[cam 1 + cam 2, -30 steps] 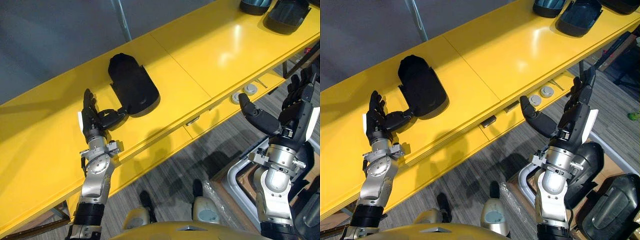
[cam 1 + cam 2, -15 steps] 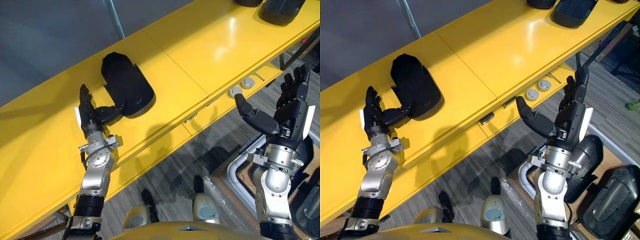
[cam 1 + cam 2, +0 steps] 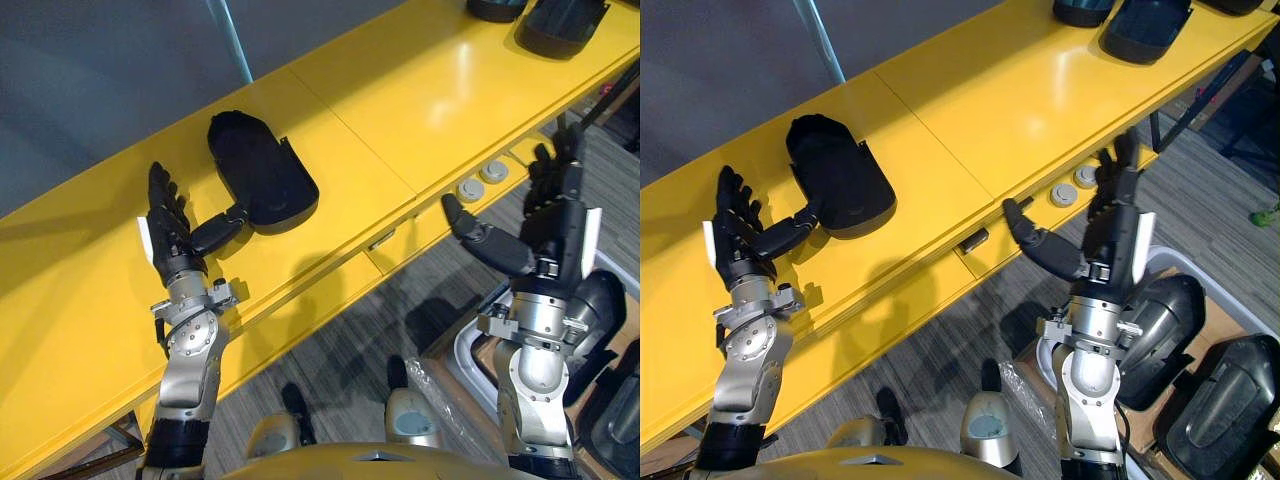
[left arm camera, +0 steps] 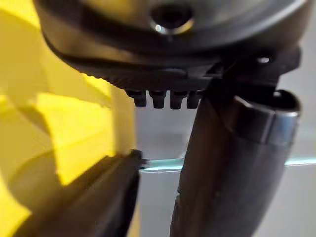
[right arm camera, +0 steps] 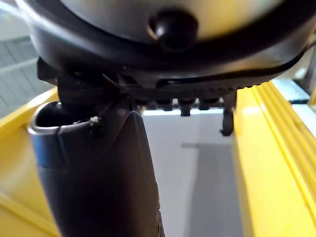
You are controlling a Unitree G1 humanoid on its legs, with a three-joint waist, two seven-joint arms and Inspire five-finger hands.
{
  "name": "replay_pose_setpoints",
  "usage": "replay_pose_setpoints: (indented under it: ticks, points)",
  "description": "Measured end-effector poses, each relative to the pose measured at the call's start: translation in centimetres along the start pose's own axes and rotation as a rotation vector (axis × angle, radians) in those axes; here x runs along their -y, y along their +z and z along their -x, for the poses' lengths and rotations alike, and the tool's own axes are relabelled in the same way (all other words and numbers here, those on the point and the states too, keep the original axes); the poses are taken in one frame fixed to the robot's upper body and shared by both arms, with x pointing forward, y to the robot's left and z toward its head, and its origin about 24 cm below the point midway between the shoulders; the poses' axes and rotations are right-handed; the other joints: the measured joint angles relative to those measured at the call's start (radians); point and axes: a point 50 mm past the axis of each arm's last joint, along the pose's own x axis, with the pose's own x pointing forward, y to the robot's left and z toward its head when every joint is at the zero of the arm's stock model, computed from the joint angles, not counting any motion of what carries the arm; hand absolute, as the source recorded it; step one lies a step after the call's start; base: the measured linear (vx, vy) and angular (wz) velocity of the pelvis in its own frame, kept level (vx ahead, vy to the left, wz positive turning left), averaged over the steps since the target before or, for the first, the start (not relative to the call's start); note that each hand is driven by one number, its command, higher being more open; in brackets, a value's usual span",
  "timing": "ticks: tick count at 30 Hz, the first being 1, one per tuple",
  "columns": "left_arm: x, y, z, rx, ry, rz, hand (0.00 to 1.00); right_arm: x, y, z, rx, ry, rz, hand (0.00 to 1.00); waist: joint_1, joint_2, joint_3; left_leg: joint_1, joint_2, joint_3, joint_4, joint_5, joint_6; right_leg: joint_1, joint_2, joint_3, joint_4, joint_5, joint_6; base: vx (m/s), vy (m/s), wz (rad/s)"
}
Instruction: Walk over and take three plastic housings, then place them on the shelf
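The robot's left hand (image 3: pixel 168 240) is raised over the front part of the yellow shelf (image 3: pixel 420 90), near its left end. The fingers are straight and spread, and the thumb reaches out toward the black plastic housing (image 3: pixel 262 175). I can't tell whether the thumb tip touches the housing's near end or stops just beside it, but nothing is curled round it. The housing lies flat on the shelf, hollow side up, close to the back edge and left of the seam between the shelf's two panels.

Further right, the right hand (image 3: pixel 1108 235) is up in the air off the shelf's front edge, over the floor. It is open with its thumb stuck out, and it carries nothing. Two more dark housings (image 3: pixel 1145 30) (image 3: pixel 1080 10) sit side by side at the shelf's far right end. On the floor at the right is a light grey tub (image 3: pixel 468 352), with further housings (image 3: pixel 1160 325) (image 3: pixel 1225 420) lying in and beside it.

By my reckoning at least one housing is placed. The pair at the far end may make up the three, though I can't say whether they belong to this job. If they don't, the robot has to fetch more from the floor stock with both hands free.
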Motion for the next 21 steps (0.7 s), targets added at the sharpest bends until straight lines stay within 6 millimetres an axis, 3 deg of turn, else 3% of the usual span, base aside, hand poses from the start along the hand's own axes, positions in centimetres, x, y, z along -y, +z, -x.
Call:
replay_pose_setpoints:
  ticks: [2, 5, 10, 15, 21]
  points:
    - [0.0, 2.3, 0.6, 0.121, -0.016, 0.034, 1.00, -1.4, -0.5, 0.0, -0.044, 0.123, 0.037, 1.00, 0.027, 0.003, -0.002, 0.003, 0.000, -0.019, 0.000, 0.000, 0.000, 0.018, -0.001, -0.021, -0.003, -0.003, -0.002, -0.03, -0.006, 0.22]
    - [-0.4, 3.8, 1.0, 0.204, -0.033, 0.032, 1.00, -2.8, -1.6, 0.3, -0.121, 0.286, 0.112, 1.00, 0.055, 0.007, -0.012, 0.003, -0.002, -0.045, -0.011, 0.011, 0.000, 0.040, -0.001, -0.056, -0.017, -0.002, -0.002, -0.03, -0.012, 0.29]
    - [-1.0, 3.4, 1.5, 0.188, -0.058, 0.004, 1.00, -3.7, -3.6, -0.2, -0.195, 0.361, 0.161, 1.00, 0.085, 0.002, -0.027, 0.000, -0.003, -0.071, -0.032, 0.030, -0.002, 0.055, 0.000, -0.089, -0.036, 0.000, 0.000, -0.01, -0.018, 0.20]
    - [-1.1, 3.2, 1.8, 0.172, -0.092, -0.005, 1.00, -4.3, -5.2, -1.2, -0.230, 0.385, 0.220, 1.00, 0.088, -0.021, -0.054, -0.012, -0.004, -0.097, -0.034, 0.038, -0.003, 0.057, 0.002, -0.109, -0.037, 0.001, 0.000, 0.01, -0.013, 0.11]
    - [-0.9, 3.2, 1.9, 0.171, -0.124, 0.002, 1.00, -4.8, -6.4, -1.0, -0.256, 0.410, 0.311, 1.00, 0.099, -0.023, -0.057, -0.021, -0.007, -0.122, -0.035, 0.044, -0.003, 0.062, 0.000, -0.128, -0.037, 0.001, -0.001, -0.01, -0.002, 0.10]
